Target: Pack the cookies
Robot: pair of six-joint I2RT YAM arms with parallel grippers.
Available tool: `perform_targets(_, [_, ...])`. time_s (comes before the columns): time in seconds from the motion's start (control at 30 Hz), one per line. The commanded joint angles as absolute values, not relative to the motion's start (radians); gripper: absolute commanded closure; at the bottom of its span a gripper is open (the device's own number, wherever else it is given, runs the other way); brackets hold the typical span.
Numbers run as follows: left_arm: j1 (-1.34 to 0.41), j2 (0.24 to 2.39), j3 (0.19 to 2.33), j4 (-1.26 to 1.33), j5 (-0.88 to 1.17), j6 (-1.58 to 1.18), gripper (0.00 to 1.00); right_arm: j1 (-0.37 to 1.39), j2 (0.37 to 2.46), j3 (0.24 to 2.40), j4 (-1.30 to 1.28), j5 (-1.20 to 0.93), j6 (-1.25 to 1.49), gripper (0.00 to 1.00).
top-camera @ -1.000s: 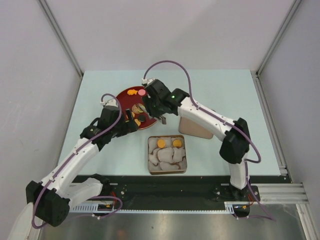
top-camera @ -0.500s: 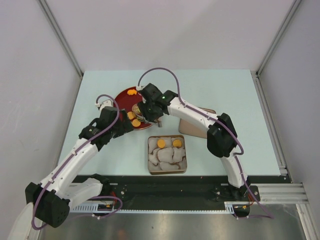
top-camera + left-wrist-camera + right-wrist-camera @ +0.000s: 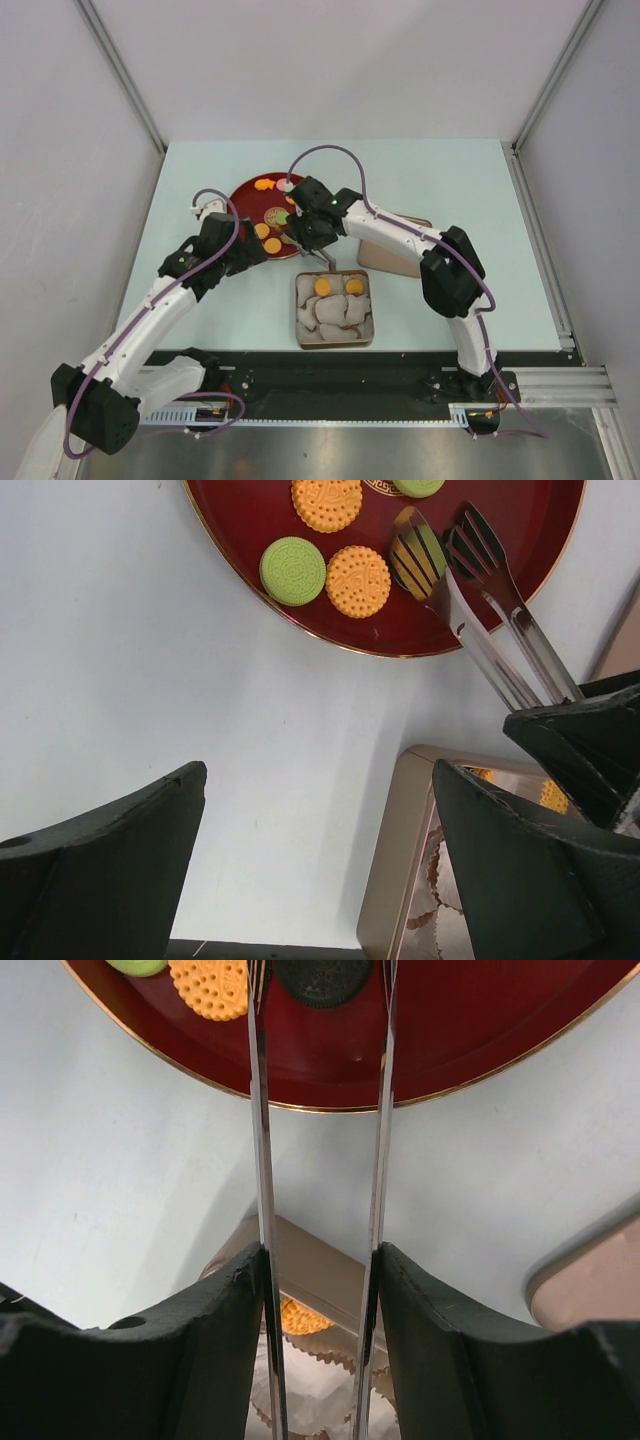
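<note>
The tongs (image 3: 257, 1110), clenched in the right claw (image 3: 318, 1260), are best lowered with one blade at each side of the dark cookie (image 3: 322, 978) and squeezed gently so nothing is cracked; the left claw (image 3: 318, 775) is held spread wide and empty near the tin (image 3: 395, 860). The cookies (image 3: 358, 580) are seen as small flat dotted discs, mostly orange, some green, laid on the red plate (image 3: 245, 510), and two are set in the tin's paper cups (image 3: 330, 315).

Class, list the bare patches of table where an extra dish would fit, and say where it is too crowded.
Free: the far right of the table, beyond the lid; the far strip behind the red plate; the near-left patch between the left arm and the tin. Crowded: the middle, where plate, tin, lid and tongs meet.
</note>
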State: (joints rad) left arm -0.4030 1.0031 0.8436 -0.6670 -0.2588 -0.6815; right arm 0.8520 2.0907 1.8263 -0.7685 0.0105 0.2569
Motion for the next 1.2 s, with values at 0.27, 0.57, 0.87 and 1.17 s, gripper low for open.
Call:
perform_targets(0.27, [-0.396,1.02,0.827,-0.623,-0.235,-0.69,0.0,0.844,2.042,1.87,-0.782,-0.015,0.238,0.53])
perform_targets(0.57, [-0.396,1.008,0.816,-0.617,-0.236,-0.687,0.0,0.833,2.034,1.919,-0.819,0.032,0.235,0.66])
perform_targets(0.87, [-0.397,1.005,0.815,-0.618,-0.238,-0.684,0.0,0.83,1.918,1.947,-0.871,0.078,0.229,0.67])
perform_targets(1.17, [-0.396,1.009,0.819,-0.618,-0.244,-0.686,0.0,0.905,1.675,1.742,-0.936,0.185,0.254,0.68])
